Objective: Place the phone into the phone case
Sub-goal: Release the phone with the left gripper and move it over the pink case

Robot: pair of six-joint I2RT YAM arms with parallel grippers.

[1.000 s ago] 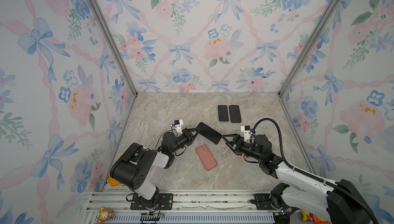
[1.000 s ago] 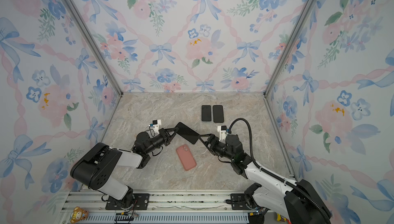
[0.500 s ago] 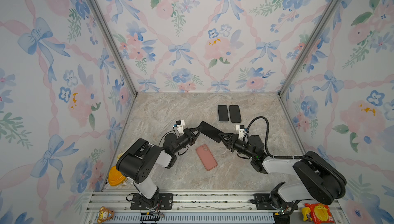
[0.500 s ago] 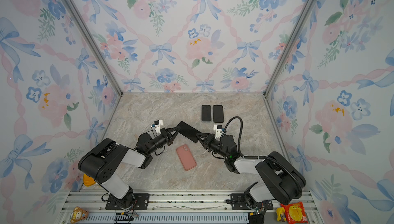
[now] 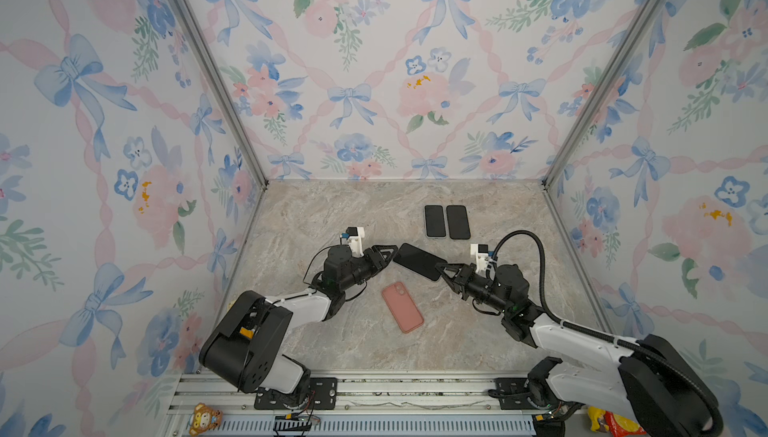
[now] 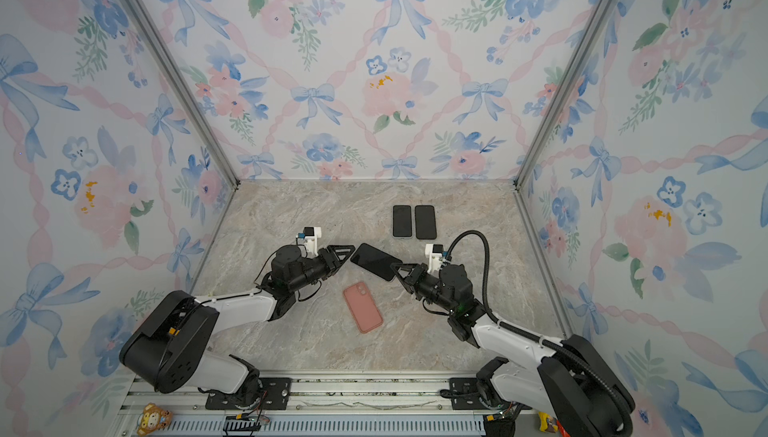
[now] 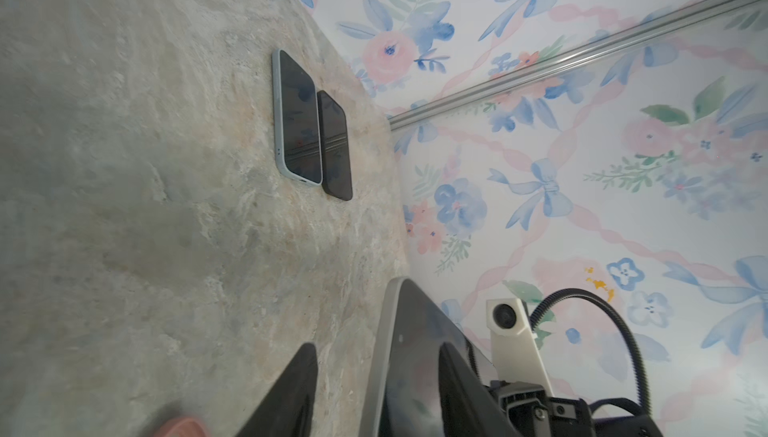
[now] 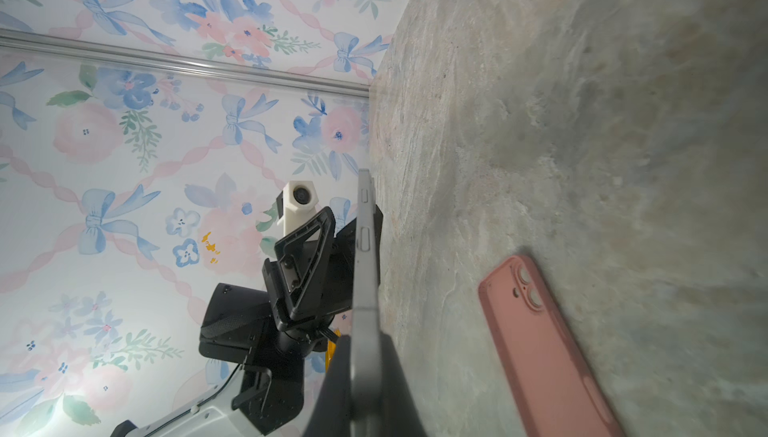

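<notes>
While both arms reach over the table (image 5: 332, 223) toward its middle, the right gripper (image 5: 442, 269) is clamped on one end of the phone (image 5: 417, 261), held off the table. The left gripper (image 5: 385, 254) has its fingers (image 7: 291, 393) apart around the other end. Two more phones (image 5: 435, 221) lie side by side behind. The pink case (image 5: 402, 307) lies flat in front, between the arms.

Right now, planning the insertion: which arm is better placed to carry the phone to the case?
Right, probably. The right jaws grip the phone; the left jaws stand open around its other end.
</notes>
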